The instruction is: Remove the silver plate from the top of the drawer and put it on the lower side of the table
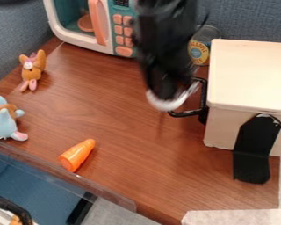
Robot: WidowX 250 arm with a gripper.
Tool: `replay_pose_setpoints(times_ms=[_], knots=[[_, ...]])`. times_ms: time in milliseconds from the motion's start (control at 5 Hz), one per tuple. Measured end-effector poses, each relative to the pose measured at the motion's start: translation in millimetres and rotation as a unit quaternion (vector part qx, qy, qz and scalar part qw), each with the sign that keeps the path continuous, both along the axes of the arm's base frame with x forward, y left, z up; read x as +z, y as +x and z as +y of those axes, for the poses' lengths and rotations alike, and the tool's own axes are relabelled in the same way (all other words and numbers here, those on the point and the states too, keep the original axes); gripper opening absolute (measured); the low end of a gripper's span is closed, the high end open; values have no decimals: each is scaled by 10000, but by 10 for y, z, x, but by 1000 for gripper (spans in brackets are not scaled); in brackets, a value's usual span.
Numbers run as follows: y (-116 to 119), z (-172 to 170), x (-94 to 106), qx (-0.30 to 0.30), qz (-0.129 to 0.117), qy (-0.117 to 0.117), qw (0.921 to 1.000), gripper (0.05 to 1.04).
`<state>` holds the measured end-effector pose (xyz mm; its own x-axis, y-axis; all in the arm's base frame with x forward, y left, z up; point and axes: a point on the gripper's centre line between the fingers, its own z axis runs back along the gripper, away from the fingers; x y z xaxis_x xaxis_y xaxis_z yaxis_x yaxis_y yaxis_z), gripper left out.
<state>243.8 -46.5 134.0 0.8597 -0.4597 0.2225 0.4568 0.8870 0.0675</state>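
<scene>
Camera view: black gripper (170, 94) closed on the silver plate (161, 104), aloft beside the drawer (246, 72)!
Probably light, stiff and slick; a firm pinch at the rim suits it.

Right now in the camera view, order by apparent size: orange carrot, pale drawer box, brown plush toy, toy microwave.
1. Pale drawer box
2. Toy microwave
3. Orange carrot and brown plush toy, too alike to rank

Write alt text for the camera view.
A black robot gripper holds a silver plate over a brown wooden table, beside a pale drawer box. A toy carrot, plush toys and a toy microwave are toward the view's left.
</scene>
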Motion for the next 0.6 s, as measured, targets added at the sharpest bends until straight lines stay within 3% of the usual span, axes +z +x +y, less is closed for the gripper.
replay_pose_setpoints(times_ms=[200, 600], knots=[[-143, 150, -482, 116, 352, 170, 9992, 223], [-204, 182, -1089, 302, 701, 309, 9966, 223]])
